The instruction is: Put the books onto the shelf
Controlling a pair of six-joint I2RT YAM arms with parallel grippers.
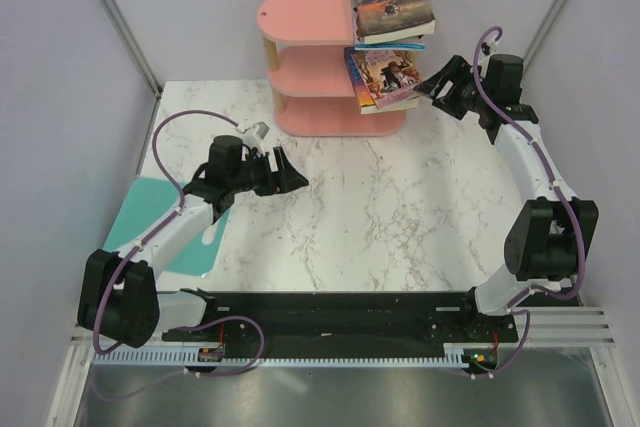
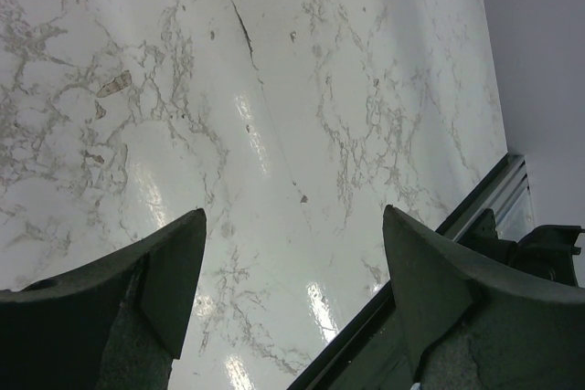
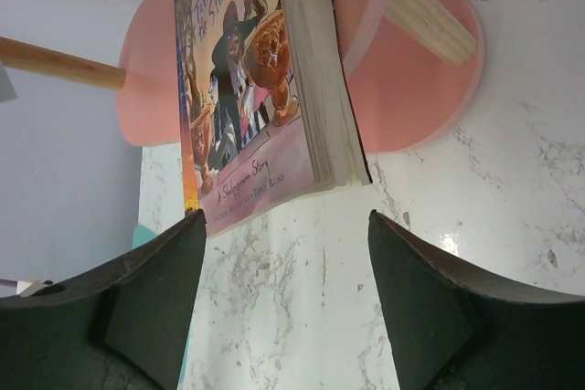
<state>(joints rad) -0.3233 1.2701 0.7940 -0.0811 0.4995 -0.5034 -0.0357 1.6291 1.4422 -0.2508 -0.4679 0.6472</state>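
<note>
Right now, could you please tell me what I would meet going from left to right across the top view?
Teal board → left gripper → picture book → right gripper.

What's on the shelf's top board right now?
A Tale of Two Cities lies flat, overhanging the top board's right end. A blue-edged book peeks out beneath it; its cover is hidden.

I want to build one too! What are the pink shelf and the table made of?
Shelf: smooth matte pink, maybe painted wood or plastic. Its posts look like bare pale wood, with grain showing. Table: white with grey veins and shiny glare, so marble or a marble-look coating.
</note>
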